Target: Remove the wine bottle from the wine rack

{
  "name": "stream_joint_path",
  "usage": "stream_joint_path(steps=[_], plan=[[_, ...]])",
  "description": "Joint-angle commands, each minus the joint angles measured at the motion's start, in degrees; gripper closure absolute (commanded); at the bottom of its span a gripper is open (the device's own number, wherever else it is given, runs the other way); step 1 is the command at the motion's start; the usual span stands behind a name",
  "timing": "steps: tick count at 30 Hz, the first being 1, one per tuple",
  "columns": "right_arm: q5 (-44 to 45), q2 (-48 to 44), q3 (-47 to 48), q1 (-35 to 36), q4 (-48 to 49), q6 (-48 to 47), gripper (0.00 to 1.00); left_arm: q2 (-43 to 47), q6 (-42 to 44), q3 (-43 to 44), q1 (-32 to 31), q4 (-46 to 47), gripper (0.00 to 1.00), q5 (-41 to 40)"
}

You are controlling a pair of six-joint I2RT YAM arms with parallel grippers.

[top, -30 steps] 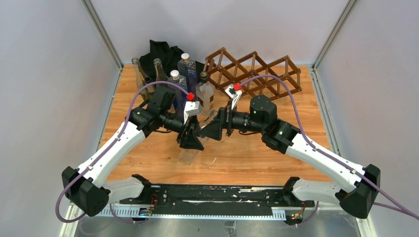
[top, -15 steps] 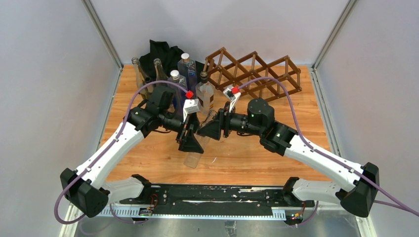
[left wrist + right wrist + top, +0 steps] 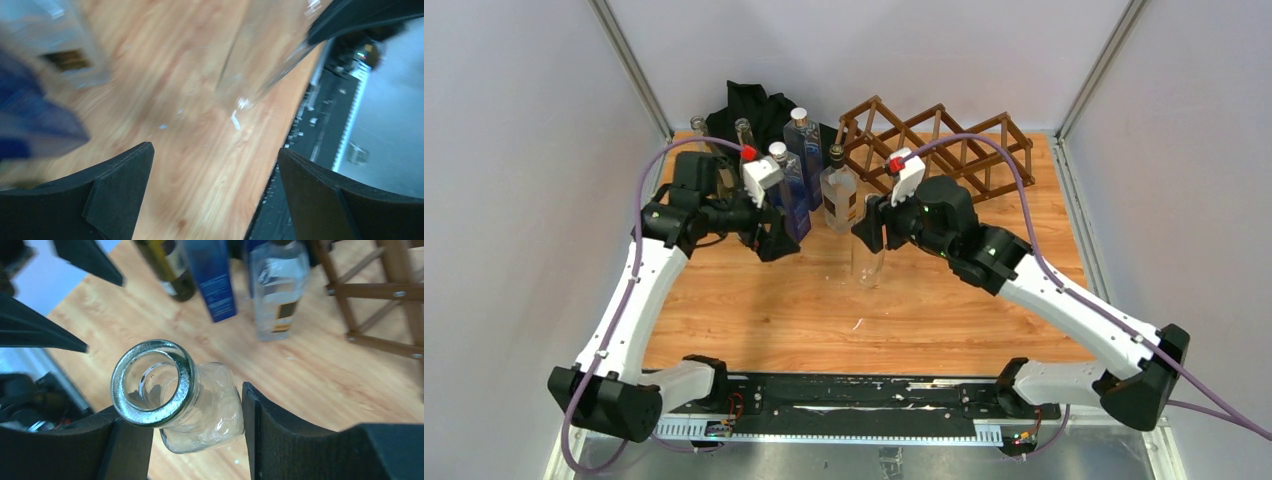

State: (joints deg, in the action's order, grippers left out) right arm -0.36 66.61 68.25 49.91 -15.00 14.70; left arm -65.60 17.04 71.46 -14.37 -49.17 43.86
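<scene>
The wine bottle (image 3: 869,265) is clear glass with an open mouth (image 3: 152,382). It stands nearly upright over the table in front of the wine rack (image 3: 944,150), a dark brown lattice at the back right. My right gripper (image 3: 869,232) (image 3: 192,432) is shut on the bottle just below its neck, one finger on each side. My left gripper (image 3: 779,242) (image 3: 214,150) hangs open and empty to the bottle's left, apart from it. In the left wrist view the bottle (image 3: 260,65) shows blurred at the top. I cannot tell whether its base touches the wood.
A cluster of standing bottles is at the back left: a blue boxy one (image 3: 804,150), a clear labelled one (image 3: 839,195), a silver-capped one (image 3: 779,165) and green ones (image 3: 744,135). A black cloth (image 3: 749,105) lies behind them. The left gripper is close to this cluster.
The left gripper opened, let go of the bottle and drew back to the left and rear. The right gripper shut on the bottle and swung it from lying tilted to nearly upright.
</scene>
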Motion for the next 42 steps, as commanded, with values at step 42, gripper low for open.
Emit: stream_joint_path(steps=[42], plan=[[7.2, 21.34, -4.39, -10.11, 25.12, 0.67, 0.93, 7.64, -9.91, -24.99, 21.38, 31.58, 0.0, -25.33]])
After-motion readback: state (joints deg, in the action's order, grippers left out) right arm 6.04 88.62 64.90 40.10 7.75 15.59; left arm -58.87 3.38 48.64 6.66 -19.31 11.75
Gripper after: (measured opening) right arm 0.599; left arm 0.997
